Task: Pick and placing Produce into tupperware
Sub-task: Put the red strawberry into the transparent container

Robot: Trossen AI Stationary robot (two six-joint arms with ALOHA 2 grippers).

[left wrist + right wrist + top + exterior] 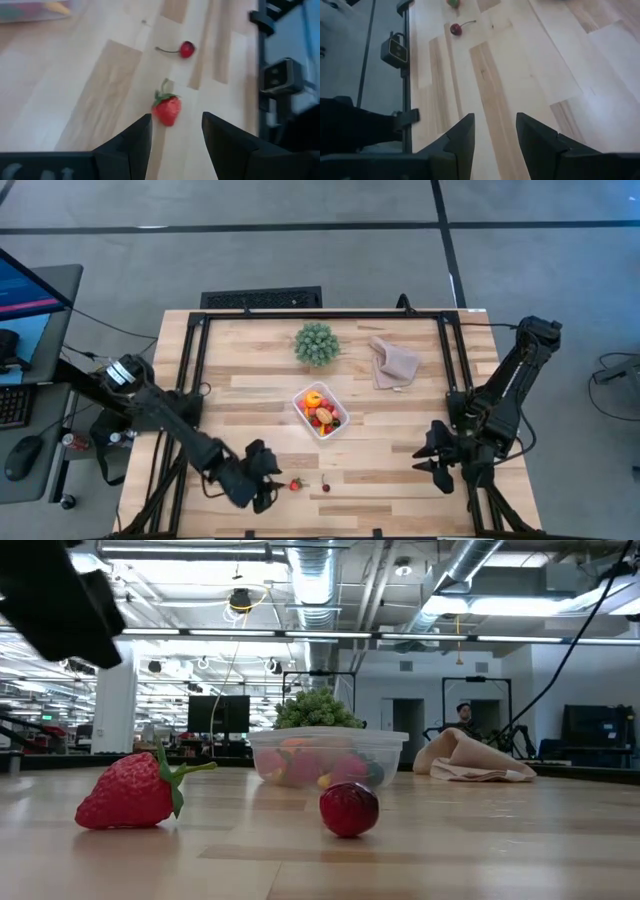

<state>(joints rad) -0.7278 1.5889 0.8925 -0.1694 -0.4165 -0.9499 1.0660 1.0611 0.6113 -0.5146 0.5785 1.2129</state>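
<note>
A toy strawberry (pixel 295 484) and a toy cherry (pixel 326 487) lie on the wooden table near its front edge; both also show in the left wrist view, the strawberry (pixel 167 108) and the cherry (pixel 186 49). The clear tupperware (pixel 321 411) stands at the table's middle with several small fruits inside. My left gripper (pixel 268 483) is open, just left of the strawberry, its fingers (pixel 139 136) short of it. My right gripper (pixel 428 456) is open and empty at the right.
A green spiky plant (pixel 316 343) stands at the far middle and a beige cloth (pixel 392 362) lies to its right. A black frame (pixel 195 355) rims the table. The strawberry and the cherry lie between the tupperware and the front edge.
</note>
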